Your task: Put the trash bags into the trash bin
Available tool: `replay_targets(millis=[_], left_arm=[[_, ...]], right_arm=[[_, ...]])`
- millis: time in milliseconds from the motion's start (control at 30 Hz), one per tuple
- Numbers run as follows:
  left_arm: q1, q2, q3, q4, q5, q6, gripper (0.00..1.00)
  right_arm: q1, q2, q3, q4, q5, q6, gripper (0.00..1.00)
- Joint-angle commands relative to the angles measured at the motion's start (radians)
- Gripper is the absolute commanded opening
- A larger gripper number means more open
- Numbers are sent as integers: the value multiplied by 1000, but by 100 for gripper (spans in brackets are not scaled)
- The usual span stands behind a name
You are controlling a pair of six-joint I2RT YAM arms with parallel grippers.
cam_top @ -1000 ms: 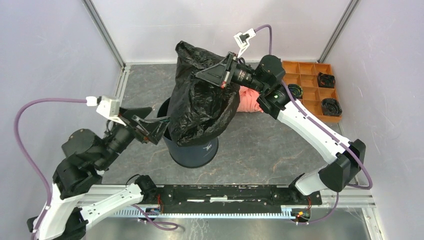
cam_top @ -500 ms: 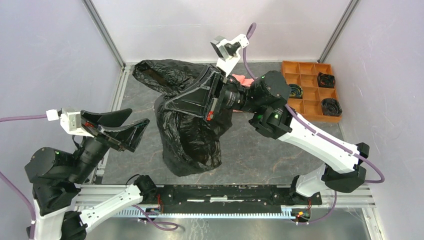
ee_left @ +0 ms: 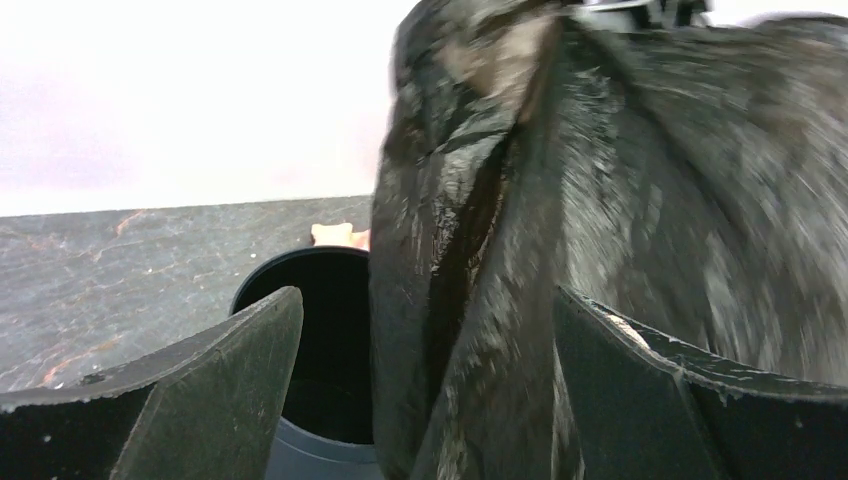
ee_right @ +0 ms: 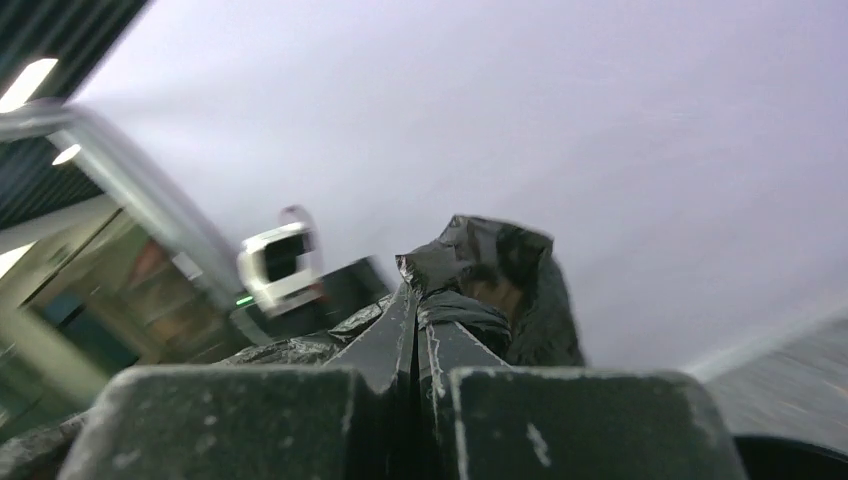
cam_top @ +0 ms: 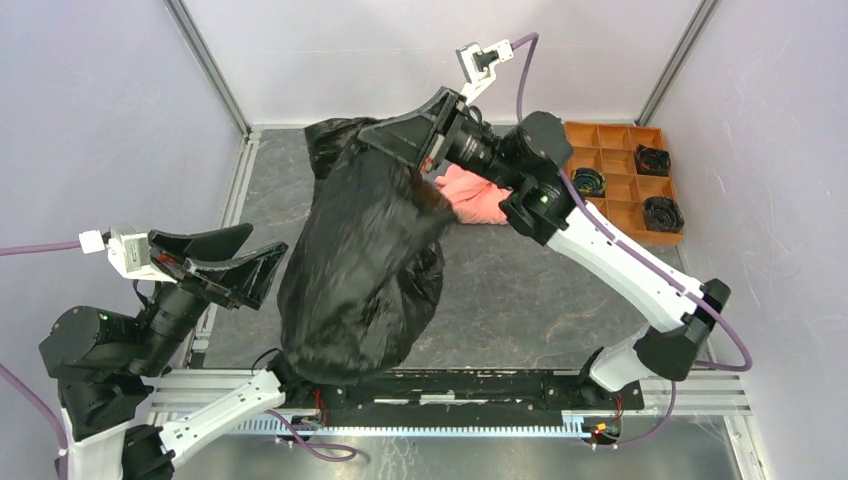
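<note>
The black trash bag point(cam_top: 350, 270) hangs stretched and motion-blurred from my right gripper point(cam_top: 368, 137), which is shut on its top edge high over the back of the table. The pinch shows in the right wrist view point(ee_right: 417, 295), with bag plastic point(ee_right: 500, 260) bunched above the fingertips. The bag hides the trash bin in the top view. In the left wrist view the navy bin point(ee_left: 300, 455) stands upright with its black inside showing, and the bag point(ee_left: 600, 200) hangs beside and in front of it. My left gripper point(cam_top: 240, 262) is open and empty, left of the bag point(ee_left: 425, 300).
A salmon-pink cloth point(cam_top: 470, 195) lies behind the bag under my right wrist. An orange compartment tray point(cam_top: 625, 180) with small black parts sits at the back right. Metal frame posts and rails border the table.
My right gripper has swung the bag up and back, and the bag now stretches toward the front left over the bin. My left gripper drew back from the bin a second ago and has stayed open.
</note>
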Motion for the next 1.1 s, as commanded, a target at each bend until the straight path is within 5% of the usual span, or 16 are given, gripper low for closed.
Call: replay_targets(millis=[0,333,500,700,1067], left_arm=[[-2,6,-44,9,-36,-6,100],[-2,112,-16,-6,-32,-27,100],[-1,158,-46,2,-101,-119,100],[-1,379,-145,34,87,-210,95],[18,600,-260,16,-138,-257,94]], right_arm=[[-129,44,-31,45,-23,33,1],[-274,219,121,-11,-87,-13,1],[-251,144,-42,1,-122,-91,1],[-231,87,-94,-18,-85,-160,1],[-106,107,53,-289,-85,-518,1]])
